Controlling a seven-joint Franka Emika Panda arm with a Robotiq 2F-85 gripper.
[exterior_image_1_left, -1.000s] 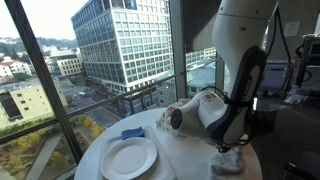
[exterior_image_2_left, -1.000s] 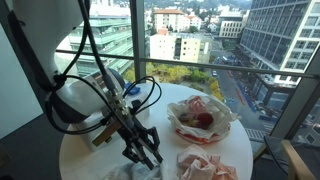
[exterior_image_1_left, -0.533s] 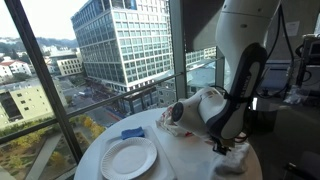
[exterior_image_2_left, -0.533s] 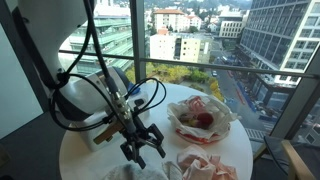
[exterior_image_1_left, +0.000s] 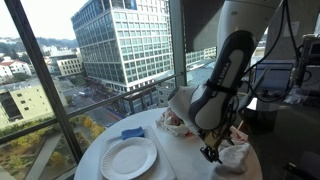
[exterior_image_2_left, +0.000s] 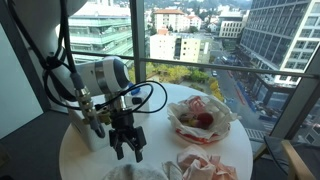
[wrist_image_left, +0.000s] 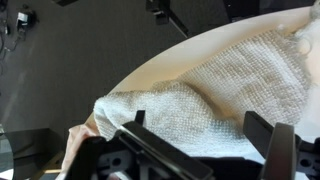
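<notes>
Hovering above white towel (wrist_image_left: 205, 95), crumpled at counter (exterior_image_2_left: 165, 128) edge. Pincer (exterior_image_2_left: 128, 151) spread wide, holding nothing (wrist view: cloth untouched). Looks like approach-before-grab step imo. Next move calls for sideways shift and turn beside towel, pincer still open.

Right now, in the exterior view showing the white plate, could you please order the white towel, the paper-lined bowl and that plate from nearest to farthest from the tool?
1. White towel, just beside the tool, at the picture's right.
2. Paper-lined bowl, behind the tool, toward the window.
3. White plate, far left, nearer the camera.
</notes>
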